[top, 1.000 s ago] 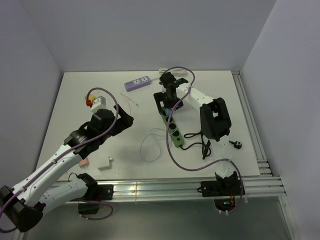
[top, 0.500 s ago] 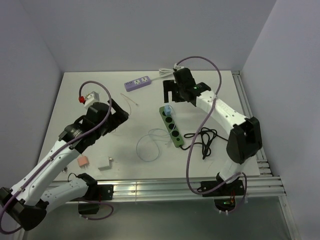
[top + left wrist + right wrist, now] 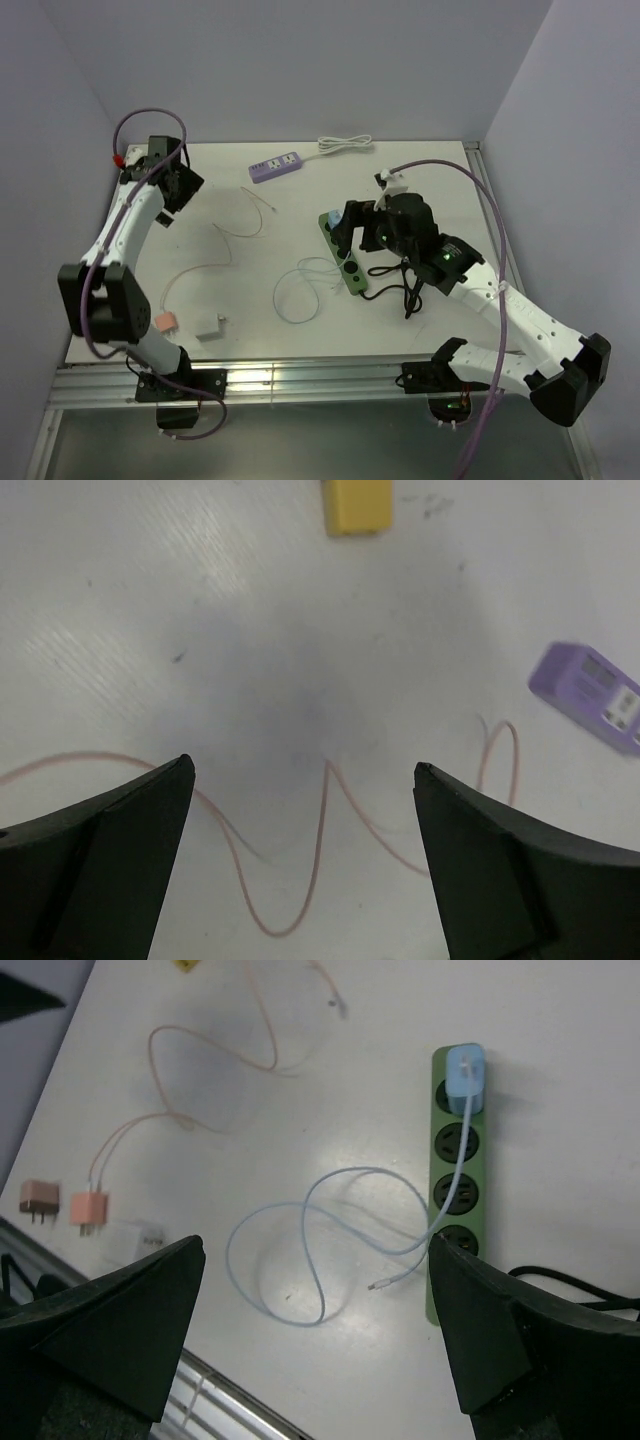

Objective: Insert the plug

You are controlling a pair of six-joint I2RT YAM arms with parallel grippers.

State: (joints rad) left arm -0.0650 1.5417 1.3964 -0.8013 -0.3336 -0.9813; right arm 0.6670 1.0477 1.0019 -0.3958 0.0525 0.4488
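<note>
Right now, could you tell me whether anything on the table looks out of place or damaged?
Nothing looks damaged or spilled. The blue charger sits in the end socket of the green power strip. Its light blue cable runs down over the strip and lies in loose loops beside it, which is merely untidy.

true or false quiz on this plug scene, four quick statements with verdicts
1. The blue plug sits in an end socket of the green power strip. True.
2. The right gripper is shut on the blue plug. False: its jaws stand open, apart from the plug, holding nothing.
3. The orange plug is pushed into the green power strip. False: it lies loose, far from the strip, beside a brown plug.
4. The left gripper is open above a pink cable. True.
</note>
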